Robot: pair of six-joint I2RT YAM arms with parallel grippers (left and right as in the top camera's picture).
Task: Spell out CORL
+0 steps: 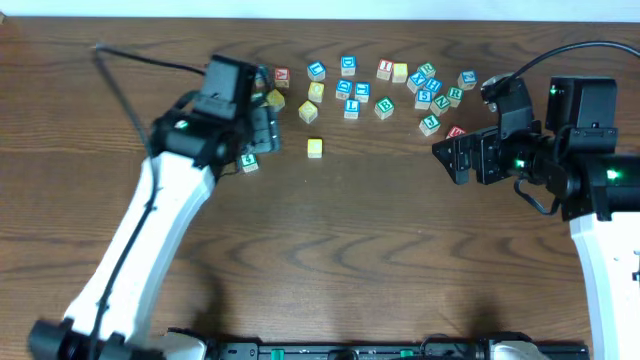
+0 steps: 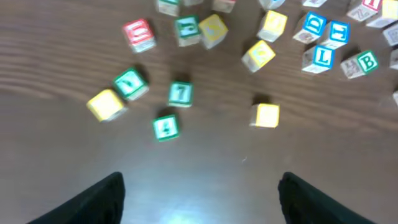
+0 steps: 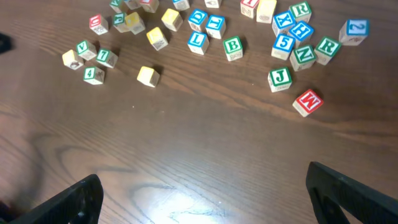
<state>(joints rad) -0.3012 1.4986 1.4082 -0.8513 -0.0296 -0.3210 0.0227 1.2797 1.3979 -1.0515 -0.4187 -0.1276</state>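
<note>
Left gripper: jaws wide, nothing between them, hanging well above bare table. Right gripper: also wide and empty, at the right of the overhead frame, off the pile.

Lone yellow cube sits by itself below the scatter, right of centre in my left wrist view, clear of both fingers. I read it as the first letter set down, so the row is barely begun. Its face is too washed out to read, so I can't confirm it's the C.

The rest of the word is in the scatter across the upper frame:
- Blue L cube sits near the green B cube. Don't mix them up.
- Green R cube is in the upper-right bunch, with a second green R above it. Either serves.
- Other yellow-topped cubes lie above the lone one. Which carries the O I can't tell.

Next move, my call: find the O among the yellows, come down square on it with clearance from its neighbours, and set it just right of the lone cube. The green 4 cube lies well below my left finger and is no snag risk now.

The table is dark wood grain, glossy, with a glare patch at bottom centre of both wrist views. A black cable crosses the upper left of the overhead. Of the room, only a pale strip shows along the top edge.
</note>
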